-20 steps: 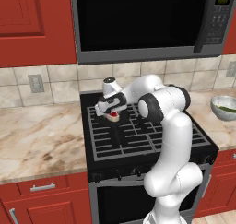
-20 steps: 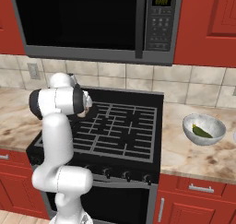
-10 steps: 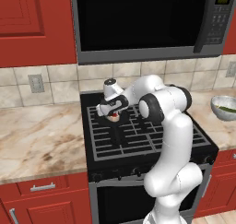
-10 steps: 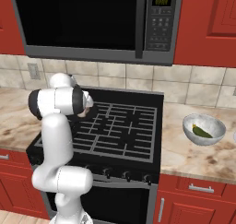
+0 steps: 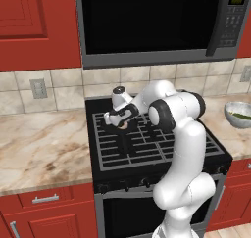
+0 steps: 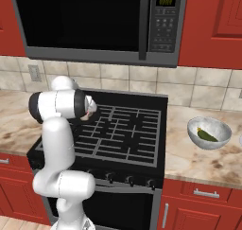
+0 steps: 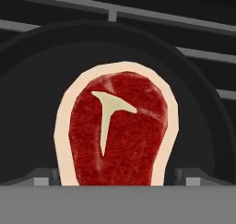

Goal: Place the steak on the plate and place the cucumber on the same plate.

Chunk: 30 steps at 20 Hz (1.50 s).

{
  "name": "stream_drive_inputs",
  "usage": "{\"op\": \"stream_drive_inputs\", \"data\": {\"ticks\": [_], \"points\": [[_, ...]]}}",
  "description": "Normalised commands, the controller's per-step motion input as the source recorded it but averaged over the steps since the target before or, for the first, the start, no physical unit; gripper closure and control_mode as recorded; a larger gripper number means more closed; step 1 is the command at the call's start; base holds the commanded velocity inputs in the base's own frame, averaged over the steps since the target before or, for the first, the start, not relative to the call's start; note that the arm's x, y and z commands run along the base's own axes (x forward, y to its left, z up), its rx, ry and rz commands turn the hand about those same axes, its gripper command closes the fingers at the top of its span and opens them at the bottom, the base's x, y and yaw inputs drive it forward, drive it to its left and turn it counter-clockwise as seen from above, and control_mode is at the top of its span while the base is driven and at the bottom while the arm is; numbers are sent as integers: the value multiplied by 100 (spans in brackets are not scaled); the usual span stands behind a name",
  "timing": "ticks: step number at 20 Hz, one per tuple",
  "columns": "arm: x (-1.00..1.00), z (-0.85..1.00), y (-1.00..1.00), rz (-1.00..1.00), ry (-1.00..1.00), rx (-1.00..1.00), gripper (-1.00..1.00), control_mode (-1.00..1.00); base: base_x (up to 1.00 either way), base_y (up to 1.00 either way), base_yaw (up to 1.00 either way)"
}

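Both base views are evenly and softly lit, with no single bright source to be told and no hard cast shadows; the marble counter point(image 5: 39, 144) and the tiled wall point(image 6: 208, 89) read clear and bright. The microwave door point(image 5: 147, 21) and the stove grates point(image 6: 123, 134) are very dark, with little detail inside them. The rendering is sharp to the edges, without blur or bending of straight lines. In the hand view the steak point(image 7: 117, 131) is bright and crisp against a near-black pan point(image 7: 32, 103), slightly blocky up close.
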Motion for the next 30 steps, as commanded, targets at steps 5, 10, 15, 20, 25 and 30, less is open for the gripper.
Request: {"op": "stream_drive_inputs", "data": {"ticks": [5,10,15,20,25,30], "points": [[0,-17,0,-4,0,3,-100,-100,0,0,0],[7,-14,-3,-1,0,2,-100,-100,0,0,0],[13,-4,-5,0,-2,2,-100,-100,0,0,0],[3,0,0,0,-1,0,100,-100,0,0,0],[0,-4,0,0,0,3,100,-100,0,0,0],[-14,15,-4,6,0,12,100,-100,0,0,0]]}}
